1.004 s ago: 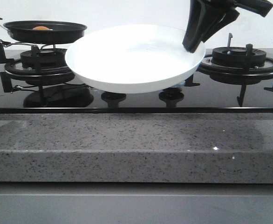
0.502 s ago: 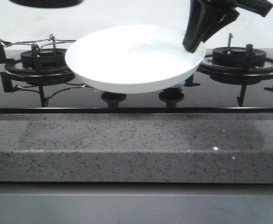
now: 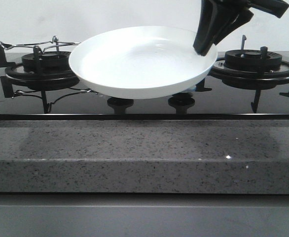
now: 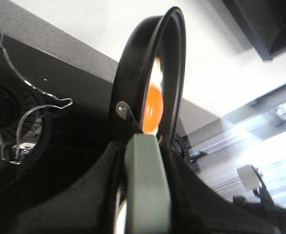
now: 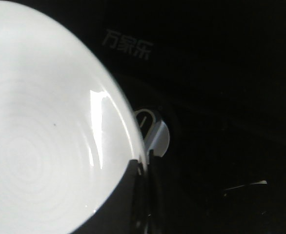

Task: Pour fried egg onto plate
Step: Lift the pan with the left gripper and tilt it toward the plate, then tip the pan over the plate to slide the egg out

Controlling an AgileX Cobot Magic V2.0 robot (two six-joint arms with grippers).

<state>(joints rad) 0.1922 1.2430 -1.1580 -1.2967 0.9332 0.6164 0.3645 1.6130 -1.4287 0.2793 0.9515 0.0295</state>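
Egg (image 4: 152, 105) sitting inside the black pan (image 4: 133, 92), pan tipped nearly on edge and out of the front view, so can't place it relative to the plate (image 3: 134, 64). Left jaws clamped on the pan's grey-green handle (image 4: 145, 185). Right gripper (image 3: 207, 47) pinching the plate rim, holding it tilted above the stove (image 3: 263, 64). Plate still bare.

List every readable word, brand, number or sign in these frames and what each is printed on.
"万家乐": pale printed characters on the black glass stove top, seen in the right wrist view.
A short line mark inside a ring on the control knob beside the plate: a position sign, not text.
Front and left wrist views: no text.
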